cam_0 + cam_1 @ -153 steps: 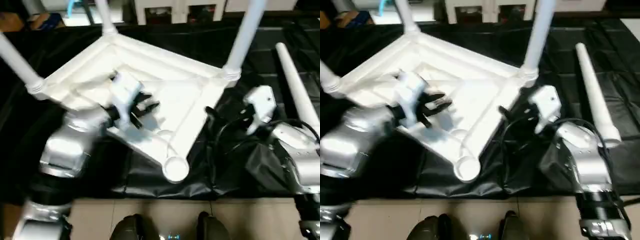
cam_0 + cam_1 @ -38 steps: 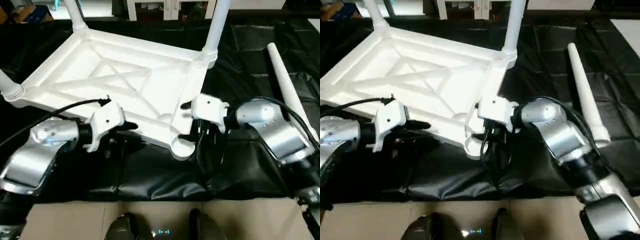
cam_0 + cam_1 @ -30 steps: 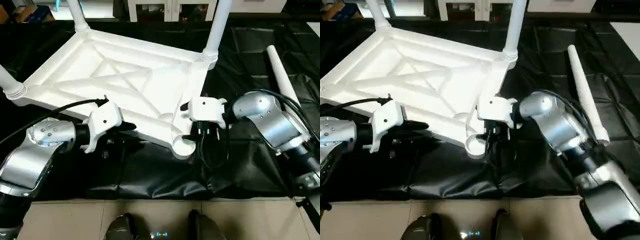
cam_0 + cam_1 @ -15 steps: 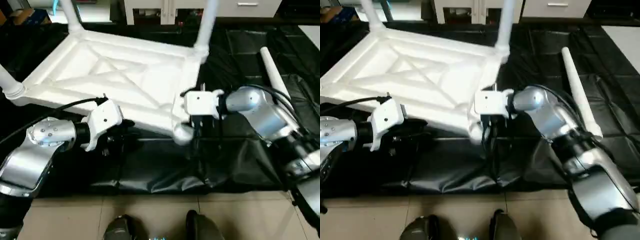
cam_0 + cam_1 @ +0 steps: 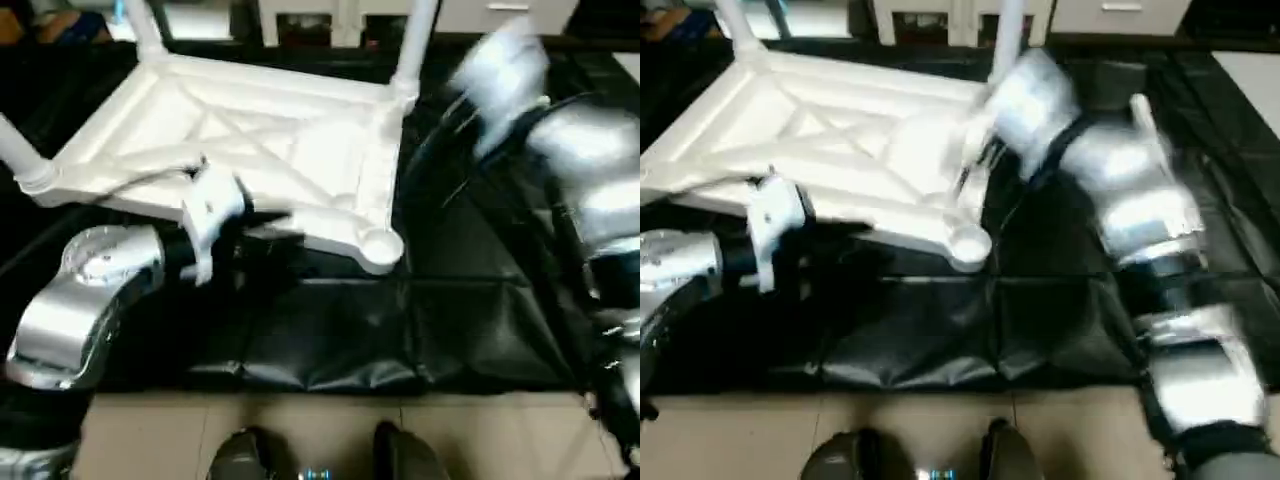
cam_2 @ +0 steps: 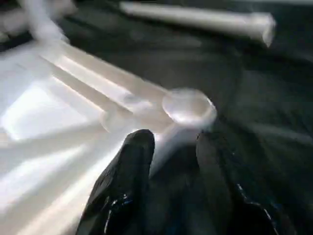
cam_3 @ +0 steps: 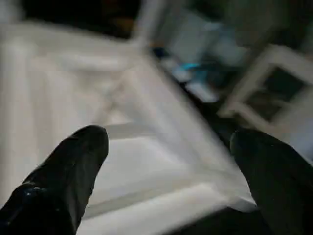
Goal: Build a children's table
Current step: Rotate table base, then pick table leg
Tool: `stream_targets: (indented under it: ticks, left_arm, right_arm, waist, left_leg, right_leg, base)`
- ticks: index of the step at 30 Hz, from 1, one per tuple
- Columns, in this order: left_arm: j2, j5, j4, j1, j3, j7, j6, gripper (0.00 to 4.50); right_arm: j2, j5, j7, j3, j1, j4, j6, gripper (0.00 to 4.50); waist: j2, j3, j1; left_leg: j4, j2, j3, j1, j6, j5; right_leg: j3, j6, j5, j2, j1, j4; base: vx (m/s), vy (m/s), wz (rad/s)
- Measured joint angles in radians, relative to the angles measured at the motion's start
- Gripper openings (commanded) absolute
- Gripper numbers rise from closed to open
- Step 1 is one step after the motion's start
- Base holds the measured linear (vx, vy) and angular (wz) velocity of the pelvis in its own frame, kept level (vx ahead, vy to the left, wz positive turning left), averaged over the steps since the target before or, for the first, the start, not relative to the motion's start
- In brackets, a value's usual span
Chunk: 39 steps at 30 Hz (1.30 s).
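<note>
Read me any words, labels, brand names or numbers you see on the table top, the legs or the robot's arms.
None can be read: the upturned table top, its fitted legs, the loose leg and the silver left forearm carry no legible text, label or number in these views.

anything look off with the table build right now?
Yes. The table top lies upside down with three legs in; the near corner socket is empty, and the fourth leg lies loose on the black sheet.
</note>
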Motion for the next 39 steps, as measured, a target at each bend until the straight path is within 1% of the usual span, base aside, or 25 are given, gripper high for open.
stream_targets:
  ticks: [1,2,3,4,5,6,7,8,9,11,13,16,17,19,22,26,29,31,33,34,35,38,39]
  left_arm:
    - [-0.072,0.007,0.022,-0.031,0.014,0.067,0.001,1.73]
    - [-0.123,0.026,0.037,-0.058,0.010,0.122,0.006,1.73]
    - [-0.152,0.039,0.045,-0.072,0.006,0.163,0.011,1.73]
    - [-0.161,0.052,0.053,-0.075,-0.003,0.189,0.015,1.73]
    - [-0.163,0.061,0.064,-0.072,-0.010,0.206,0.021,1.73]
    - [-0.179,0.068,0.075,-0.073,-0.016,0.219,0.029,1.73]
    - [-0.209,0.069,0.079,-0.083,-0.031,0.234,0.039,1.73]
    - [-0.235,0.067,0.077,-0.089,-0.049,0.239,0.044,1.73]
    - [-0.252,0.064,0.075,-0.094,-0.070,0.243,0.052,1.73]
    - [-0.264,0.040,0.063,-0.101,-0.104,0.234,0.074,1.73]
    - [-0.261,0.010,0.033,-0.101,-0.110,0.210,0.093,1.73]
    - [-0.252,-0.032,-0.012,-0.101,-0.123,0.171,0.132,1.73]
    - [-0.235,-0.067,-0.042,-0.101,-0.136,0.139,0.164,1.73]
    - [-0.217,-0.108,-0.077,-0.101,-0.142,0.102,0.199,1.73]
    - [-0.210,-0.137,-0.097,-0.102,-0.140,0.090,0.230,1.73]
    - [-0.188,-0.156,-0.106,-0.105,-0.129,0.082,0.244,1.73]
    - [-0.170,-0.168,-0.120,-0.105,-0.124,0.073,0.260,1.73]
    - [-0.159,-0.177,-0.139,-0.104,-0.124,0.067,0.273,1.76]
    - [-0.148,-0.193,-0.152,-0.105,-0.124,0.062,0.283,1.76]
    - [-0.141,-0.201,-0.156,-0.105,-0.124,0.061,0.288,1.76]
    - [-0.139,-0.205,-0.158,-0.104,-0.124,0.060,0.290,1.76]
    - [-0.136,-0.208,-0.160,-0.104,-0.124,0.054,0.290,1.76]
    - [-0.134,-0.208,-0.160,-0.105,-0.124,0.054,0.290,1.76]
  right_arm:
    - [-0.035,-0.006,-0.042,-0.041,0.007,0.021,0.018,4.50]
    - [-0.070,-0.024,-0.073,-0.065,0.019,0.049,0.036,4.50]
    - [-0.095,-0.042,-0.097,-0.086,0.039,0.074,0.056,4.50]
    - [-0.117,-0.060,-0.116,-0.102,0.062,0.097,0.076,4.50]
    - [-0.129,-0.074,-0.132,-0.122,0.084,0.127,0.095,4.50]
    - [-0.140,-0.077,-0.146,-0.124,0.096,0.154,0.110,4.50]
    - [-0.166,-0.081,-0.172,-0.132,0.115,0.205,0.137,4.50]
    - [-0.179,-0.084,-0.191,-0.141,0.124,0.244,0.156,4.50]
    - [-0.188,-0.084,-0.217,-0.146,0.132,0.274,0.169,4.50]
    - [-0.210,-0.096,-0.256,-0.150,0.141,0.320,0.199,4.50]
    - [-0.232,-0.095,-0.266,-0.166,0.148,0.353,0.225,4.50]
    - [-0.243,-0.094,-0.265,-0.184,0.145,0.381,0.259,4.50]
    - [-0.243,-0.095,-0.261,-0.193,0.138,0.410,0.284,4.50]
    - [-0.242,-0.092,-0.243,-0.195,0.135,0.448,0.311,4.50]
    - [-0.239,-0.067,-0.212,-0.194,0.117,0.487,0.339,4.50]
    - [-0.239,-0.042,-0.172,-0.194,0.075,0.536,0.397,4.50]
    - [-0.239,-0.040,-0.162,-0.193,0.053,0.559,0.431,4.50]
    - [-0.240,-0.044,-0.159,-0.190,0.035,0.581,0.457,4.20]
    - [-0.247,-0.043,-0.159,-0.191,0.016,0.610,0.487,4.13]
    - [-0.254,-0.038,-0.159,-0.193,0.003,0.632,0.506,3.94]
    - [-0.258,-0.034,-0.158,-0.200,-0.001,0.643,0.518,3.79]
    - [-0.271,-0.014,-0.153,-0.223,-0.007,0.675,0.541,3.69]
    - [-0.274,-0.009,-0.150,-0.232,-0.008,0.681,0.547,3.54]
  waist:
    - [0.004,0.000,0.007]
    - [0.005,0.000,0.013]
    - [0.005,0.000,0.014]
    - [0.008,0.000,0.014]
    - [0.013,0.001,0.008]
    - [0.018,0.000,0.002]
    - [0.026,0.000,0.001]
    - [0.031,0.000,0.001]
    - [0.036,0.001,0.001]
    - [0.047,0.001,-0.006]
    - [0.052,0.001,-0.014]
    - [0.053,0.000,-0.020]
    - [0.053,0.000,-0.019]
    - [0.056,0.001,-0.017]
    - [0.059,0.001,-0.014]
    - [0.059,0.001,-0.013]
    - [0.059,0.001,-0.012]
    - [0.058,0.001,-0.012]
    - [0.057,0.001,-0.011]
    - [0.057,0.001,-0.008]
    - [0.057,0.001,-0.006]
    - [0.056,0.001,-0.003]
    - [0.056,0.001,-0.003]
  left_leg:
    - [0.000,-0.001,0.001,-0.001,0.000,0.000]
    - [0.000,-0.001,0.001,-0.003,0.000,0.000]
    - [0.000,-0.001,0.002,-0.003,0.001,0.001]
    - [0.001,-0.001,0.002,-0.003,0.001,0.000]
    - [0.001,-0.002,0.002,-0.005,0.002,0.000]
    - [0.002,-0.002,0.002,-0.007,0.002,0.000]
    - [0.002,-0.002,0.001,-0.009,0.003,0.001]
    - [0.002,-0.002,0.001,-0.010,0.006,0.002]
    - [0.002,-0.002,0.000,-0.011,0.007,0.003]
    - [0.002,-0.002,-0.001,-0.011,0.008,0.004]
    - [0.001,-0.001,-0.003,-0.011,0.008,0.004]
    - [0.001,-0.001,-0.004,-0.009,0.008,0.004]
    - [0.001,-0.001,-0.004,-0.009,0.008,0.004]
    - [0.002,-0.001,-0.004,-0.010,0.007,0.003]
    - [0.002,-0.002,-0.001,-0.011,0.006,0.003]
    - [0.002,-0.001,-0.002,-0.011,0.006,0.003]
    - [0.003,-0.001,-0.002,-0.011,0.006,0.003]
    - [0.003,-0.001,-0.002,-0.011,0.006,0.003]
    - [0.003,-0.001,-0.002,-0.011,0.006,0.003]
    - [0.003,-0.001,-0.002,-0.011,0.006,0.003]
    - [0.003,-0.001,-0.002,-0.011,0.006,0.003]
    - [0.003,-0.001,-0.002,-0.011,0.005,0.002]
    - [0.003,-0.001,-0.002,-0.011,0.005,0.002]
  right_leg:
    - [-0.001,0.000,0.000,0.000,0.001,-0.003]
    - [0.000,-0.001,0.000,-0.001,0.002,-0.004]
    - [0.000,-0.001,0.000,-0.001,0.004,-0.005]
    - [0.001,-0.001,0.000,-0.001,0.004,-0.006]
    - [0.001,-0.001,0.000,-0.001,0.003,-0.007]
    - [0.001,-0.001,0.001,-0.001,0.001,-0.007]
    - [0.000,-0.001,0.001,-0.002,0.000,-0.007]
    - [-0.001,-0.001,0.001,-0.002,-0.001,-0.007]
    - [-0.002,-0.001,0.001,-0.002,-0.001,-0.006]
    - [-0.003,-0.001,0.001,-0.001,-0.003,-0.005]
    - [-0.003,0.000,0.001,0.000,-0.003,-0.005]
    - [-0.005,0.000,0.000,0.000,-0.003,-0.004]
    - [-0.005,0.000,0.001,0.000,-0.003,-0.005]
    - [-0.005,0.000,0.001,0.000,-0.003,-0.005]
    - [-0.005,0.000,0.001,-0.002,-0.003,-0.005]
    - [-0.005,0.000,0.001,-0.002,-0.003,-0.005]
    - [-0.005,0.000,0.001,-0.002,-0.002,-0.005]
    - [-0.005,0.000,0.001,-0.002,-0.002,-0.005]
    - [-0.005,0.000,0.000,-0.002,-0.002,-0.006]
    - [-0.005,0.000,0.000,-0.002,-0.002,-0.006]
    - [-0.006,0.000,0.000,-0.002,-0.002,-0.006]
    - [-0.005,0.000,0.000,-0.002,-0.001,-0.006]
    - [-0.005,0.000,0.000,-0.003,-0.001,-0.006]
  base:
    - [0.000,0.000,0.00]
    - [0.000,0.000,0.00]
    - [0.000,0.000,0.00]
    - [0.000,0.000,0.00]
    - [0.000,0.000,0.00]
    - [0.000,0.000,0.00]
    - [0.000,0.000,0.00]
    - [0.000,0.000,0.00]
    - [0.000,0.000,0.00]
    - [0.000,0.000,0.00]
    - [0.000,0.000,0.00]
    - [0.000,0.000,0.00]
    - [0.000,0.000,0.00]
    - [0.000,0.000,0.00]
    - [0.000,0.000,0.00]
    - [0.000,0.000,0.00]
    - [0.000,0.000,0.00]
    - [0.000,0.000,0.00]
    - [0.000,0.000,0.00]
    - [0.000,0.000,0.00]
    - [0.000,0.000,0.00]
    - [0.000,0.000,0.00]
    - [0.000,0.000,0.00]
